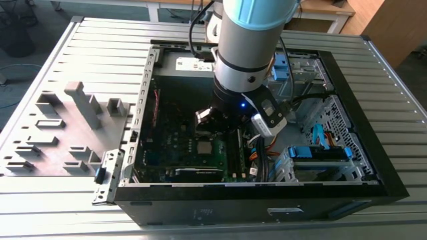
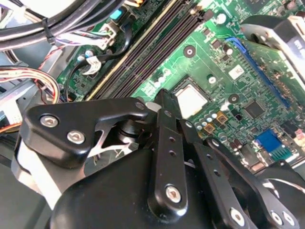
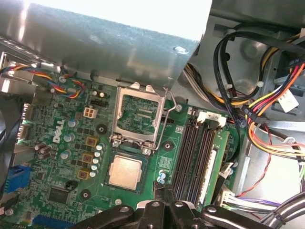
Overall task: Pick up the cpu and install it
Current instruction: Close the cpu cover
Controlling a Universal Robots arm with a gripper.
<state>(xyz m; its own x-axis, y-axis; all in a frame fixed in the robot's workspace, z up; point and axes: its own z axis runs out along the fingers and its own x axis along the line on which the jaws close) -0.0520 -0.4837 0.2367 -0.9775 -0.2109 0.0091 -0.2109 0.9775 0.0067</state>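
The cpu (image 3: pixel 125 171) is a small silver-grey square lying flat in its socket on the green motherboard (image 3: pixel 57 157); it also shows in the second wrist view (image 2: pixel 191 98) and the exterior view (image 1: pixel 202 146). The socket's metal retention frame (image 3: pixel 138 117) stands flipped open beside it. My gripper (image 3: pixel 160 187) hangs just above the board next to the cpu, apart from it. Its black fingertips (image 2: pixel 164 97) are pressed together with nothing between them. In the exterior view the gripper (image 1: pixel 215 122) is inside the open computer case (image 1: pixel 347 100).
Black memory slots (image 3: pixel 193 157) run alongside the socket. Bundles of coloured cables (image 3: pixel 271 109) and a metal drive cage (image 3: pixel 114 38) crowd the case. A grey fixture tray (image 1: pixel 60 130) with plastic blocks lies on the exterior view's left.
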